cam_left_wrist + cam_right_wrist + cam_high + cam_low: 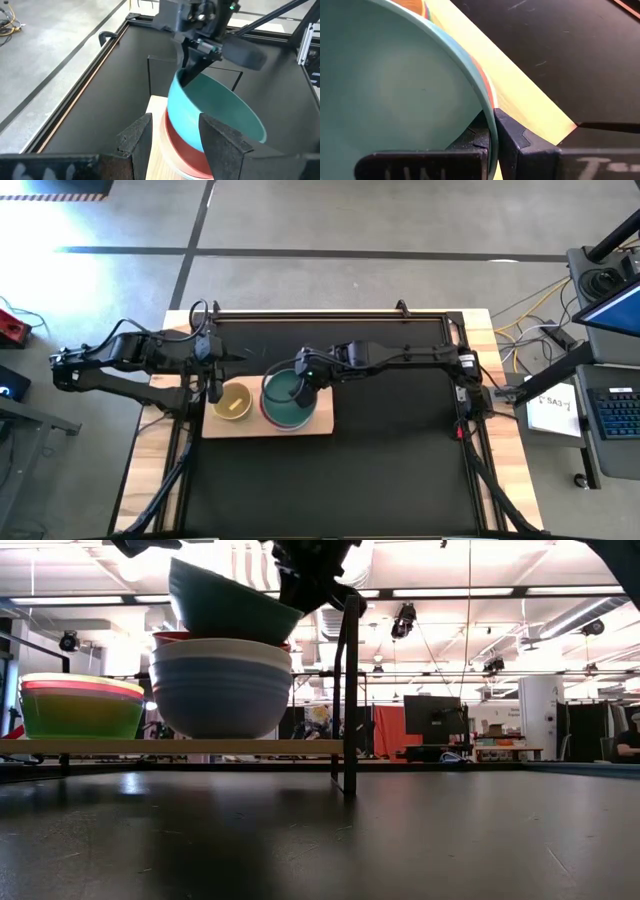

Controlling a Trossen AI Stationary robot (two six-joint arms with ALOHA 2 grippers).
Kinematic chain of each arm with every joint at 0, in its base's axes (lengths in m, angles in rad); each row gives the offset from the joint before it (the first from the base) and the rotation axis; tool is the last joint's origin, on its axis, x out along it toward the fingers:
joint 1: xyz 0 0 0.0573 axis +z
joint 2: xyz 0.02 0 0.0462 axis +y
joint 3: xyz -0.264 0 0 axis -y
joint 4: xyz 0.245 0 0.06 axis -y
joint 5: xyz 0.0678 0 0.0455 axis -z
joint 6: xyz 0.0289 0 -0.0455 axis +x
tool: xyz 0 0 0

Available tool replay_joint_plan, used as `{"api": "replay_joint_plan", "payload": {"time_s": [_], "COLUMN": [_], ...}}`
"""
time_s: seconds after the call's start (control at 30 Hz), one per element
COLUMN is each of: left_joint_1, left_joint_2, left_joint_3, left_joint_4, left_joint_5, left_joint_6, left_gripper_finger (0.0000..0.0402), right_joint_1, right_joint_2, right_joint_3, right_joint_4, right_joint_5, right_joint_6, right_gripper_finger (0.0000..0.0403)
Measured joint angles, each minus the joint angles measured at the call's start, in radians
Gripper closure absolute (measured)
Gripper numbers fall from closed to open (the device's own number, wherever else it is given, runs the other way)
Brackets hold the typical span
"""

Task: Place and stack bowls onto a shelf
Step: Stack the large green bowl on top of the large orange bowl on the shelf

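The light-wood shelf carries two stacks. The small stack has a yellow bowl on top in the high view. The large stack is pale blue, white, then red. The teal bowl sits tilted on top of it. My right gripper is shut on the teal bowl's rim from above. My left gripper is open and empty at the shelf's left end, beside the small stack. Its fingers point toward the large stack. My right gripper pinches the teal bowl's rim with one finger inside the bowl and one outside. The fingers come from above, slanting from the table's right. The bowl is tilted, and its lower part dips into the red bowl's mouth.
A black frame post stands just right of the large stack in the low view. A black rail runs along the table's far edge. Bare black tabletop lies to the right of the shelf and nearer than it.
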State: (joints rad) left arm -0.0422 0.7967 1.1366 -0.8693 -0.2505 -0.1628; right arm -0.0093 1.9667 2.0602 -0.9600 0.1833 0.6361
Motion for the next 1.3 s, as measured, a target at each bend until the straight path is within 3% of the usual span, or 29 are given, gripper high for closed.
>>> {"api": "replay_joint_plan", "payload": {"time_s": [0.27,0.5,1.0,1.3], "left_joint_1": [0.000,0.000,0.000,0.000], "left_joint_2": [-0.002,-0.002,0.000,0.000], "left_joint_3": [0.000,0.000,0.000,0.000], "left_joint_4": [0.000,0.000,0.001,0.000], "left_joint_5": [0.000,0.000,0.000,0.000], "left_joint_6": [0.000,-0.001,0.001,0.001], "left_gripper_finger": [0.0257,0.0257,0.0257,0.0257], "right_joint_1": [-0.039,-0.036,-0.030,-0.026], "right_joint_2": [0.000,0.000,0.000,0.001], "right_joint_3": [-0.015,-0.017,-0.080,-0.071], "right_joint_4": [0.001,0.008,0.021,0.077], "right_joint_5": [-0.016,-0.101,-0.132,-0.140], "right_joint_6": [0.010,0.010,-0.002,-0.072], "right_gripper_finger": [0.0394,0.0394,0.0393,0.0340]}}
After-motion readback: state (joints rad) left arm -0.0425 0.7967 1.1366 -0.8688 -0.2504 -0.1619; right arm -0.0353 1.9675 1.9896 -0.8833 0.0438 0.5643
